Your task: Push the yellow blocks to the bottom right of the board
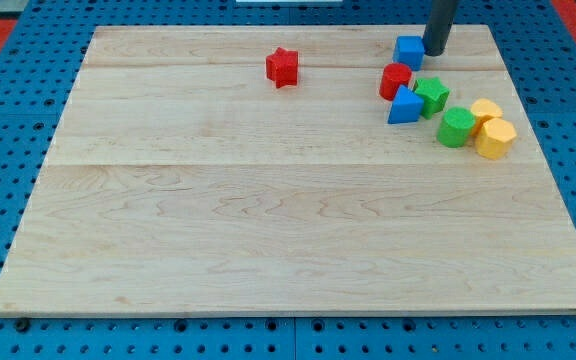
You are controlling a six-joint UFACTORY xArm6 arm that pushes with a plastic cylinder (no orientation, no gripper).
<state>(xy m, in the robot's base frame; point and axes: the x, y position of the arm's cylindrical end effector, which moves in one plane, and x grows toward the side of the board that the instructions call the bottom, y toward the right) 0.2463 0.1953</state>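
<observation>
Yellow blocks — two (486,110) (495,138), touching, at board's (268,240) right edge, upper half. My tip (435,52) near top edge, just beside blue cube (408,51) — no claw, holding nothing. Yellows lie down-right of tip; green block (456,127) touching their left side. Push heading: toward view's bottom.

My tip (435,52) sits at the view's top right, just right of the cube (408,51). Below it cluster the other blocks (the two task ones (485,110) (495,138) rightmost), the star (282,67) well left.
</observation>
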